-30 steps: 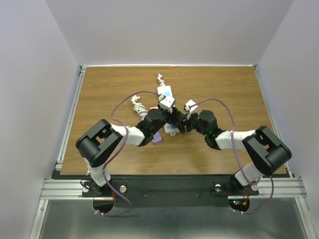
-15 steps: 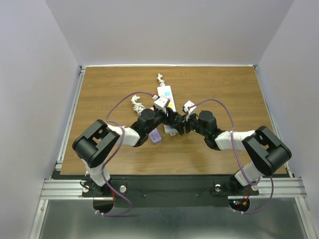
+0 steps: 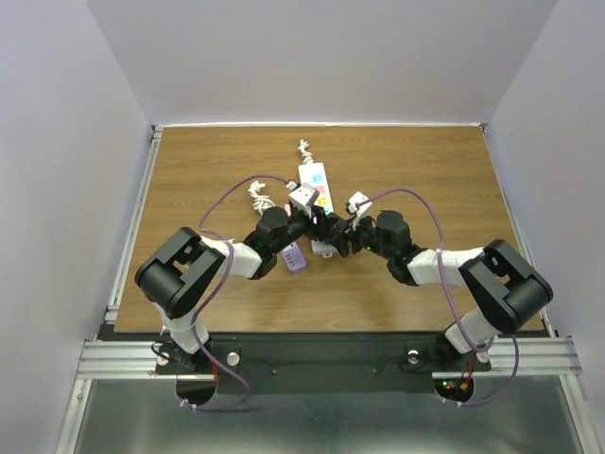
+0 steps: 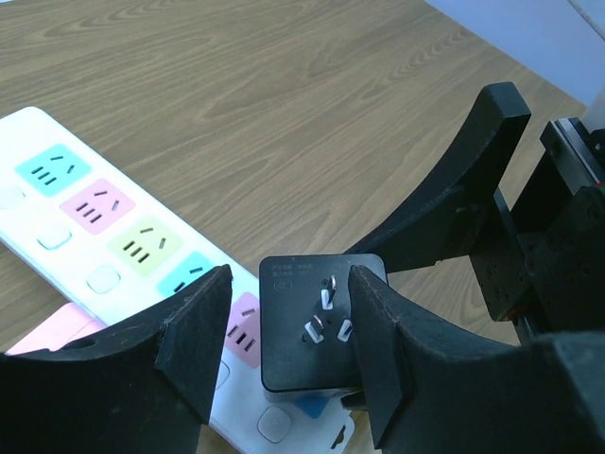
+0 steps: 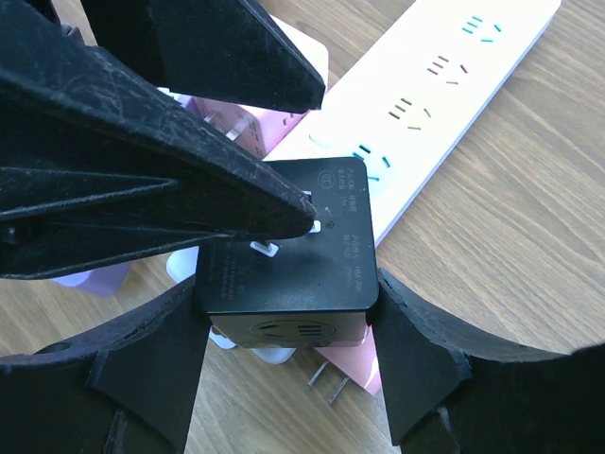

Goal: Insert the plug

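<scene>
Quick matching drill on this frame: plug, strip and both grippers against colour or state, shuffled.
1. plug
2. strip
3. left gripper
4. right gripper

A. white, lying on the table
B. open, fingers either side of the plug
C. black, prongs exposed
D. shut on the plug

Pairs: 1-C, 2-A, 3-B, 4-D

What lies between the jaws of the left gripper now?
The black plug, prongs up, held by the right gripper. The left wrist view shows it there, with a gap beside one jaw.
</scene>
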Tool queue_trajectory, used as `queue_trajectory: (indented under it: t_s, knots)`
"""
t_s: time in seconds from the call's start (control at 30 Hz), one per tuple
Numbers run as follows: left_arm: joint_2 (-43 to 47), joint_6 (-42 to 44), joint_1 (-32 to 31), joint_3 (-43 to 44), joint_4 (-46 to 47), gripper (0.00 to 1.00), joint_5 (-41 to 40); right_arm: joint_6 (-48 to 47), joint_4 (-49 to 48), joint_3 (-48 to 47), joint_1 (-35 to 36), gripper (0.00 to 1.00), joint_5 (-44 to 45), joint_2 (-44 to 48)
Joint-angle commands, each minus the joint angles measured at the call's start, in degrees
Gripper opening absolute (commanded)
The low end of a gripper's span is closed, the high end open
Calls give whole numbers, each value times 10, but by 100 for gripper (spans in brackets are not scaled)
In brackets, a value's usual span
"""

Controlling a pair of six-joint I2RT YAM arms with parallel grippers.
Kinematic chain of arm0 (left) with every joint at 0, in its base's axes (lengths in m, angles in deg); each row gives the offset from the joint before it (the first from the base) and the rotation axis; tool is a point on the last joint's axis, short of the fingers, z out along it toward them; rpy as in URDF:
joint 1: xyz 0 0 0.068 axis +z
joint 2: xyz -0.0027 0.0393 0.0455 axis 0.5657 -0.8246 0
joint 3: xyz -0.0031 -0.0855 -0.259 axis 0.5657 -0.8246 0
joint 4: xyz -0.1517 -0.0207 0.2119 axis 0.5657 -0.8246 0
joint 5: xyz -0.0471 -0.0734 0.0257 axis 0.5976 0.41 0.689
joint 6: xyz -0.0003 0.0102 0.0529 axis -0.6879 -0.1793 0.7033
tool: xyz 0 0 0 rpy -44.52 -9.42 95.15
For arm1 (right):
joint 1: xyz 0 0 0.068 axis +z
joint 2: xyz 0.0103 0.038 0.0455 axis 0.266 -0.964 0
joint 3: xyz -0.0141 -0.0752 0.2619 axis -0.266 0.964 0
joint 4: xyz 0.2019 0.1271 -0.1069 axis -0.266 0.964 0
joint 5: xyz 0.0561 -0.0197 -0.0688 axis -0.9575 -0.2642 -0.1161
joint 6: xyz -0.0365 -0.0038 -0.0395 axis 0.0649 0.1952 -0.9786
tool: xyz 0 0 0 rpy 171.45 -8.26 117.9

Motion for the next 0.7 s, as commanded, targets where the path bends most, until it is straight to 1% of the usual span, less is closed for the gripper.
queue_trajectory:
  t_s: [0.0, 0.33, 0.47, 0.67]
  knots:
    - [7, -11, -11, -14, 21, 64, 42, 7, -52, -10, -2, 36, 18, 9]
    - [-12, -10, -19, -5, 18, 65, 37, 7, -51, -7, -3, 37, 21, 14]
    - [-18, -1, -20, 3, 12, 60, 22, 7, -52, -4, -3, 37, 15, 17]
    - [-37, 3, -22, 28, 11, 59, 22, 3, -51, -5, -3, 37, 6, 13]
